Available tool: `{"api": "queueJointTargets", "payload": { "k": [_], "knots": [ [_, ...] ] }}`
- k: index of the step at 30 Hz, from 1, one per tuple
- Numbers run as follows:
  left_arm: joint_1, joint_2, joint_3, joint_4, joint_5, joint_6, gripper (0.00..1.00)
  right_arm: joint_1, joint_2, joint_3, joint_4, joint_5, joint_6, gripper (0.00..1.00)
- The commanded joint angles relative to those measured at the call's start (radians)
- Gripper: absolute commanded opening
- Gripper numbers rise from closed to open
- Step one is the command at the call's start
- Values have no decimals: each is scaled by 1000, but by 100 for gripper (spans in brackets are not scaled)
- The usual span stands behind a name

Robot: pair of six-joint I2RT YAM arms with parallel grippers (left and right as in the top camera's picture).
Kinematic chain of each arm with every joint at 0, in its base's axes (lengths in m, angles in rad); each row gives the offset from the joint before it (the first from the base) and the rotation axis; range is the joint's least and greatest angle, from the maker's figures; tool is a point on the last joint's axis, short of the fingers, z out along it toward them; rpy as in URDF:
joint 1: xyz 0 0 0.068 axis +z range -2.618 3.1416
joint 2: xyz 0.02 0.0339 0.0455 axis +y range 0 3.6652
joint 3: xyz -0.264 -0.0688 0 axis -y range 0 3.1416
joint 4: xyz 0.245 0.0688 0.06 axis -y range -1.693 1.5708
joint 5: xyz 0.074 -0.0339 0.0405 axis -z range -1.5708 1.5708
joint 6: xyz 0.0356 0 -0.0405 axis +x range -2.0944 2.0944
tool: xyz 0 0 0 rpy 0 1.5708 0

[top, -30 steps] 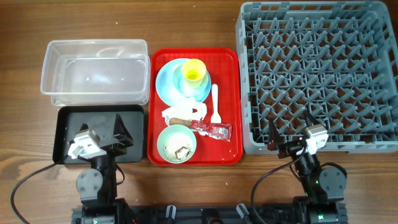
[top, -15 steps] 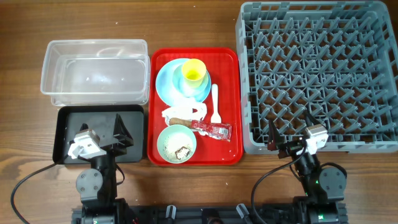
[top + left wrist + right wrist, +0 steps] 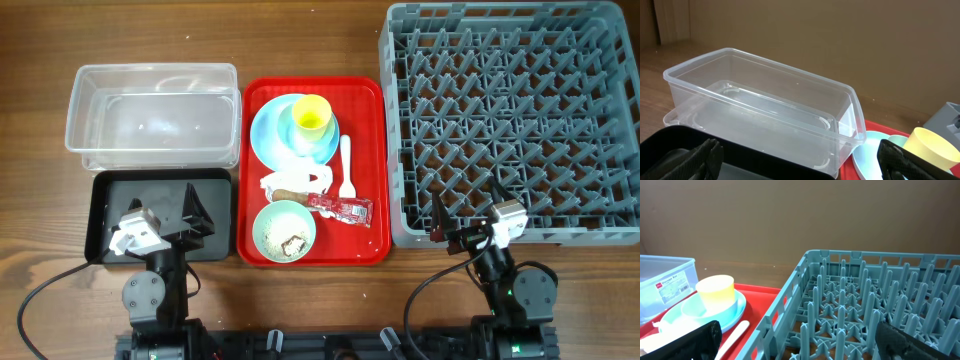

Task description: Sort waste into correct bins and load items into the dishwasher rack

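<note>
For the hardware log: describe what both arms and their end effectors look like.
The left arm and right arm are black, each with a round grey joint housing and a white block near the wrist. A thin black cable loops off each base. The left end effector and right end effector have broad matte black fingers.

We find nothing changed from the earlier overhead views to now: the left pincer (image 3: 165, 212) and the right pincer (image 3: 467, 208) have not shifted, and nothing on the red tray (image 3: 372, 160), in the rack (image 3: 392, 130) or on the bench (image 3: 300, 40) has moved.
</note>
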Motion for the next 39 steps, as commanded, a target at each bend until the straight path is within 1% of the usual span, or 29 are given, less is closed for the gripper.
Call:
{"api": "queueJointTargets", "payload": {
  "k": [1,5,6,9,10,13,15,17,20,22,23,24,25,28,29,30,31,32,35,36,37,38,39],
  "knots": [
    [-5,-10,-4,-1,9,20,100,1,-2,-1,5,12,13,100],
    [-5,-10,-4,3,11,19,100,1,-2,-1,5,12,13,100],
    [-5,-10,-4,0,31,19,100,1,-2,-1,5,12,13,99],
    [-5,-10,9,-3,165,14,100,1,-2,-1,5,12,13,100],
    [-5,-10,33,-21,210,-14,100,1,-2,-1,5,12,13,100],
    [-5,-5,161,-144,260,-123,100,1,-2,-1,5,12,13,100],
    [-5,17,245,-212,292,-141,100,1,-2,-1,5,12,13,100],
    [-5,74,370,-315,345,-142,100,1,-2,-1,5,12,13,100],
    [-5,270,608,-472,396,-134,100,1,-2,-1,5,12,13,100],
    [-5,477,818,-598,476,-134,100,1,-2,-1,5,12,13,100],
    [-5,595,945,-698,526,-135,100,1,-2,-1,5,12,13,100],
    [-5,692,1055,-789,542,-135,100,1,-2,-1,5,12,13,100],
    [-5,778,1148,-845,556,-139,100,1,-2,-1,5,12,13,100],
    [-5,1006,1363,-1001,583,-139,100,1,-2,-1,5,12,13,100],
    [-5,1057,1371,-1043,637,-139,99,1,-2,-1,5,12,13,100],
    [-5,1076,1370,-1075,645,-138,83,1,-2,-1,5,12,13,100],
    [-5,1108,1369,-1130,640,-138,37,1,-2,-1,5,12,13,99],
    [-5,1136,1368,-1188,632,-138,4,1,-2,-1,5,12,13,100],
    [-35,1172,1340,-1304,567,-135,4,1,-2,-1,5,12,13,100],
    [-60,1171,1327,-1309,549,-137,4,1,-2,-1,5,12,13,100],
    [-120,1170,1303,-1305,512,-153,4,1,-2,-1,5,12,13,100],
    [-181,1170,1281,-1298,451,-202,4,1,-2,-1,5,12,13,100],
    [-261,1170,1251,-1280,375,-283,4,1,-2,-1,5,12,13,100]
  ]
}}
